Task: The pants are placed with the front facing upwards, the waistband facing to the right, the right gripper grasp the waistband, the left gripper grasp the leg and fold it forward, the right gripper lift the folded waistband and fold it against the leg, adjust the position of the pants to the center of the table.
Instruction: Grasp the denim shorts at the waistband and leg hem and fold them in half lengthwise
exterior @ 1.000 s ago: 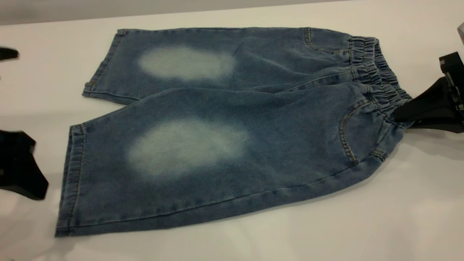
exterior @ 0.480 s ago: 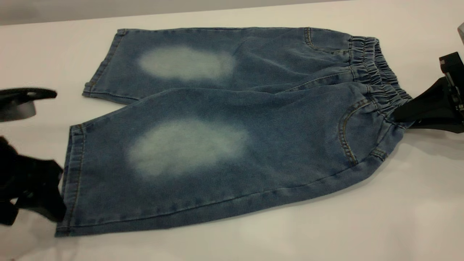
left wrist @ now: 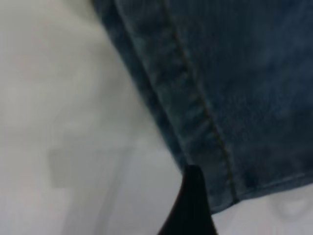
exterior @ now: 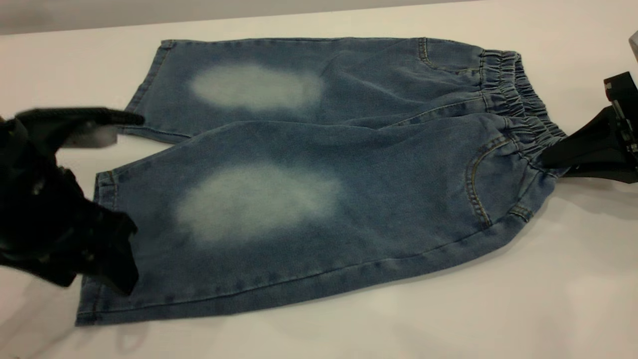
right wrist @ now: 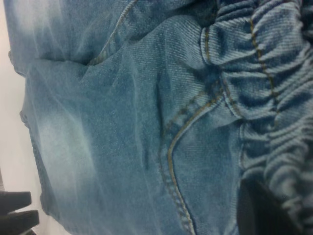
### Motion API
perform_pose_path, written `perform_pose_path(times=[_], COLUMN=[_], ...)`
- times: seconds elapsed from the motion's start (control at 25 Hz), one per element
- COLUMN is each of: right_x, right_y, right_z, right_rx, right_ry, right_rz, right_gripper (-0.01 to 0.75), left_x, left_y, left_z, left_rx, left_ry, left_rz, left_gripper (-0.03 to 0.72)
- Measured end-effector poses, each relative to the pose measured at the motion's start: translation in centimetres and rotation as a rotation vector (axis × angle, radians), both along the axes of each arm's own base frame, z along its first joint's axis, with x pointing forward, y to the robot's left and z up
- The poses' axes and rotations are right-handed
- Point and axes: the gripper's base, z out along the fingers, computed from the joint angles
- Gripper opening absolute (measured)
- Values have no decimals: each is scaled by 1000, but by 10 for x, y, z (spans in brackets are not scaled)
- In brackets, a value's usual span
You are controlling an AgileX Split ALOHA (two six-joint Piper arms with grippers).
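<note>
table point(exterior: 548, 309) bare front, right | pants point(exterior: 309, 199) cover centre

The left gripper point(exterior: 127, 199) reaches in from the left edge of the exterior view, its jaws spread wide, both black fingers low, side by side. The right gripper point(exterior: 548, 157) enters low from the right edge, wedge-shaped jaws closed together, its boxy black body trailing behind.

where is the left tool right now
In the exterior view the left tool is at the left side of the table, open over the hem of the near leg of the pants.
</note>
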Motion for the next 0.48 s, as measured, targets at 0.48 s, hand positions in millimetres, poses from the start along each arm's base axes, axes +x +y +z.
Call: perform_pose_path(times=[0.48], right_x=[0], right_y=[0], right_z=[0], right_rx=[0], right_ry=[0], right_rz=[2], right_gripper=[38], left_x=[0], left_y=[1], left_z=[-6], left_rx=[7], left_ry=[12], left_rz=[6], left_gripper=[548])
